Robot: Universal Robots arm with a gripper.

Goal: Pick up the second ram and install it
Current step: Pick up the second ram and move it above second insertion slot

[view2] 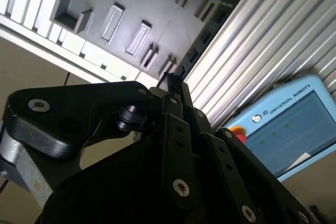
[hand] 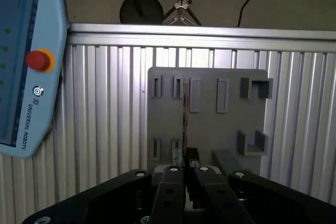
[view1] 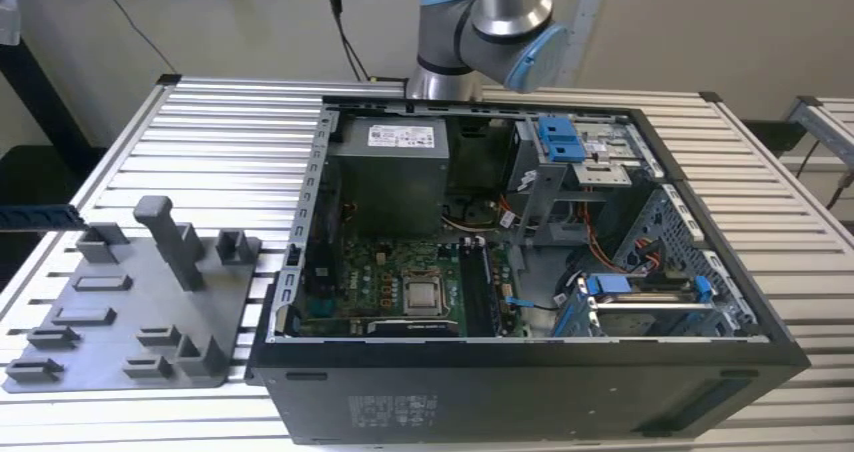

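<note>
Exterior view: an open computer case (view1: 534,392) lies on a slatted metal table (view1: 227,122). Inside it, the motherboard (view1: 380,272) carries a square silver processor (view1: 423,294), with long black slots (view1: 478,290) just to the exterior view's right of it. Blue drive clips (view1: 561,137) sit at the far side. A grey tray (view1: 114,327) of empty holders lies to the exterior view's left of the case. The arm (view1: 487,17) rises from the table's far edge.

First wrist view: the gripper (hand: 186,170) has its fingers drawn almost together, pinching the second ram (hand: 185,114). The ram is seen edge-on as a thin strip, its long axis running straight out from the fingertips, with the grey tray behind it. A pale blue pendant (hand: 26,93) lies beside the tray.

Second wrist view: the gripper's narrow tip points toward the tray.
</note>
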